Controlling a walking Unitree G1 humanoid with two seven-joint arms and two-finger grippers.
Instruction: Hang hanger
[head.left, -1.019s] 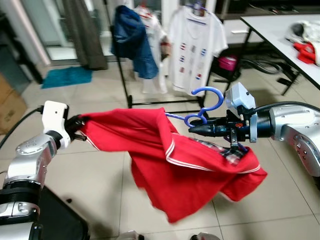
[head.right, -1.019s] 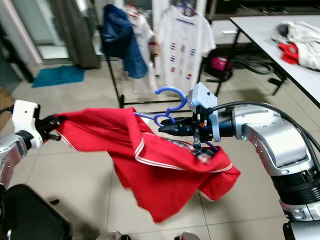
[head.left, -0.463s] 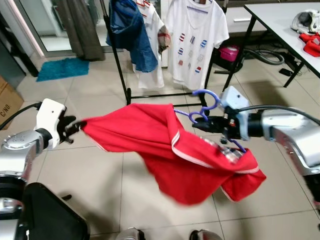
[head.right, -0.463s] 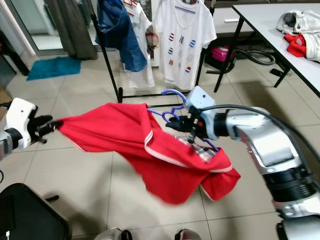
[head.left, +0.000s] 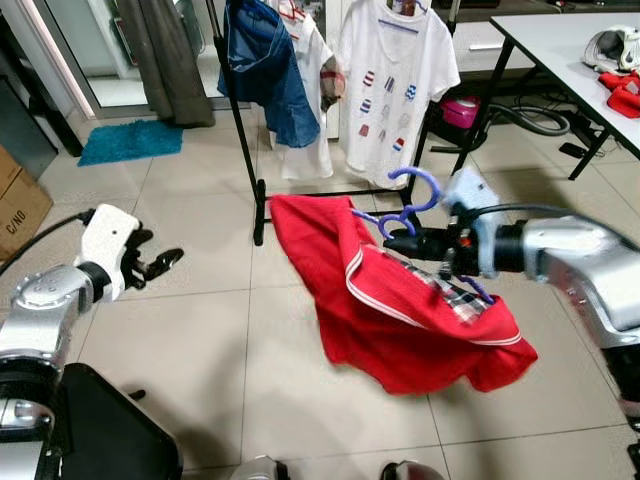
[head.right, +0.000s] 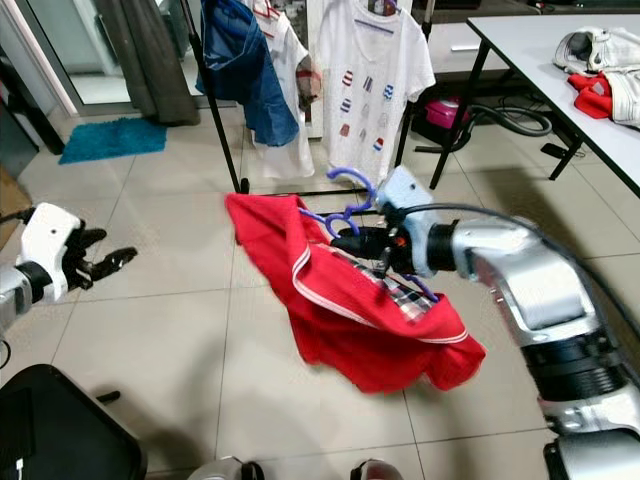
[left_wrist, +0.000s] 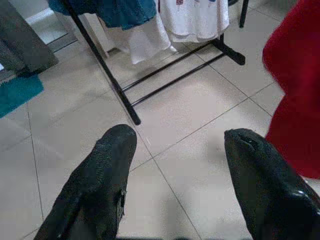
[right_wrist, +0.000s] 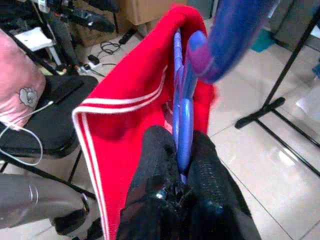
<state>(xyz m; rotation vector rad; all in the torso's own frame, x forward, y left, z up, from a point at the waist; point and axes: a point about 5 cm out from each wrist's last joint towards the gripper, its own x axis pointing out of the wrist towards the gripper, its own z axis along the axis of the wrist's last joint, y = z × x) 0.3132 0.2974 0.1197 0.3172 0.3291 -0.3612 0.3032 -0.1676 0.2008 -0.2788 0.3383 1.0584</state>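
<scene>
Left eye view shows your left gripper (head.left: 168, 260) has let go of the red shirt (head.left: 400, 310), its 2 fingers now spread wide; your right gripper (head.left: 392, 243) still pinches the blue plastic hanger (head.left: 412, 200) before the black clothes rack (head.left: 245, 130).

floor (head.left: 200, 350): pale square tiles with thin dark grout lines.
blue mat (head.left: 132, 141): lies flat on the floor at the far left, near the doorway.
cardboard box (head.left: 18, 200): stands on the floor at the left edge.
clothes rack (head.left: 262, 205): its black base bars rest on the floor, garments hanging above.
curtain (head.left: 165, 60): grey, hangs down to the floor beside the mat.
pink bag (head.left: 457, 111): sits on the floor behind the rack.
grey hose (head.left: 520, 112): coiled on the floor under the table.
table (head.left: 560, 40): white top on black legs, at the far right; it carries white and red clothes (head.left: 620, 60).
</scene>
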